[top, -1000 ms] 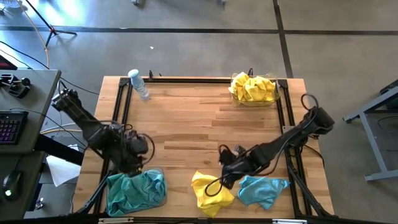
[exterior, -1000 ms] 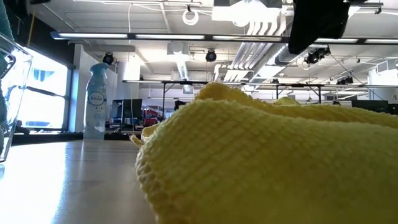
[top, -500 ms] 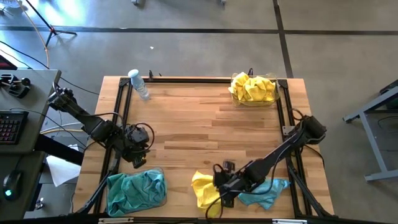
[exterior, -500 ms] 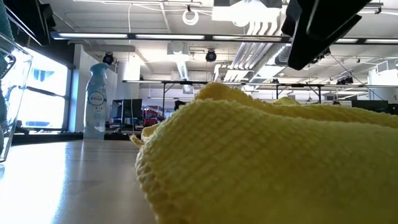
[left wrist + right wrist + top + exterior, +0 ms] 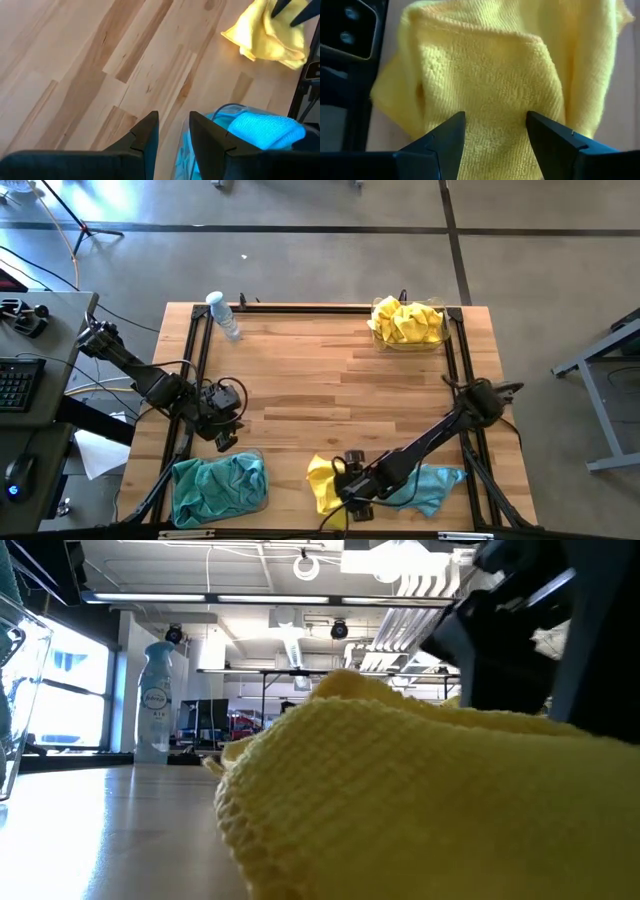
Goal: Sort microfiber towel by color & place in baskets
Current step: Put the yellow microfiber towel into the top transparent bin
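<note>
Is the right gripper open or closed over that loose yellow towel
Open. In the right wrist view the right gripper has its fingers spread wide just above the yellow towel, not pinching it.

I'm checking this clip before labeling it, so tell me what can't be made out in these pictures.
- Yellow towel, high view: the right gripper and its arm cover part of it.
- Teal towel on the table, low view: hidden behind the yellow towel.
- Far basket, high view: yellow towels too bunched to count.
- Near basket, left wrist view: cut off by the edge.
</note>
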`<act>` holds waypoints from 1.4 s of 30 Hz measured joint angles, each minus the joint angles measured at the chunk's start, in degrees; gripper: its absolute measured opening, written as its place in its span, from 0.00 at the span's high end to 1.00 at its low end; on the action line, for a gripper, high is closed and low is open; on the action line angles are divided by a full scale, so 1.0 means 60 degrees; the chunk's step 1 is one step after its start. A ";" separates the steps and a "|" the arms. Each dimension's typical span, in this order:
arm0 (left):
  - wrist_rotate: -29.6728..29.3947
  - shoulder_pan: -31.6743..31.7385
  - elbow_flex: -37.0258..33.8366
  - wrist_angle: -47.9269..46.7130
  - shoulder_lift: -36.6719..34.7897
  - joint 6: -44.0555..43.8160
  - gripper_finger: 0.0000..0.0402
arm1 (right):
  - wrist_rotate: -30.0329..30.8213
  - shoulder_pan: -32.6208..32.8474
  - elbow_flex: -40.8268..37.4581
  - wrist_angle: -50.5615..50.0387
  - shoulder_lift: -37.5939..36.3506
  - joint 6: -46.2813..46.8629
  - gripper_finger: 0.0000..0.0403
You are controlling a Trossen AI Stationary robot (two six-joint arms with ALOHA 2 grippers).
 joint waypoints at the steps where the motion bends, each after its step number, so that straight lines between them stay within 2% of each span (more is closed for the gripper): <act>1: -0.0019 0.0000 0.0000 0.0000 0.0000 -0.0026 0.75 | 0.0022 -0.0030 0.0164 0.0008 0.0180 -0.0146 0.48; 5: -0.0051 0.0006 0.0000 0.0004 0.0000 -0.0025 0.75 | 0.0170 -0.0171 0.0871 -0.0322 0.1040 -0.0792 0.48; 8: -0.0214 0.0011 0.0000 0.0004 0.0000 -0.0025 0.75 | 0.0079 -0.0256 0.1580 -0.1215 0.1634 -0.0972 0.50; 11: -0.0286 0.0011 0.0000 0.0000 0.0000 -0.0020 0.75 | -0.0139 -0.0371 0.2124 -0.2083 0.1968 -0.0733 0.61; 16: -0.0322 0.0011 0.0000 -0.0004 0.0000 -0.0018 0.75 | -0.0073 -0.0565 0.2323 -0.3513 0.1707 -0.0689 0.94; 17: -0.0365 0.0011 0.0000 -0.0006 0.0000 -0.0014 0.75 | -0.0060 -0.0612 0.2300 -0.3800 0.1598 -0.0722 0.96; 21: -0.0722 0.0011 0.0000 -0.0015 0.0000 0.0162 0.75 | 0.0472 -0.0875 0.2233 -0.5574 0.1114 -0.0320 0.93; 25: -0.0910 0.0175 0.0000 -0.0018 0.0000 0.0593 0.75 | 0.1032 -0.1245 0.2241 -0.7046 0.0187 -0.0175 0.98; 30: -0.0925 0.0782 0.0000 -0.0117 0.0000 0.1070 0.75 | 0.1850 -0.1818 0.1434 -0.7210 -0.1604 0.0471 0.98; 37: -0.0912 0.1922 0.0000 -0.0127 0.0000 0.2039 0.75 | 0.3380 -0.2905 -0.0750 -0.7128 -0.5098 0.3363 0.99; 42: -0.0808 0.2747 0.0000 -0.0123 0.0000 0.2448 0.75 | 0.4235 -0.4403 -0.2022 -0.7142 -0.7324 0.5079 0.99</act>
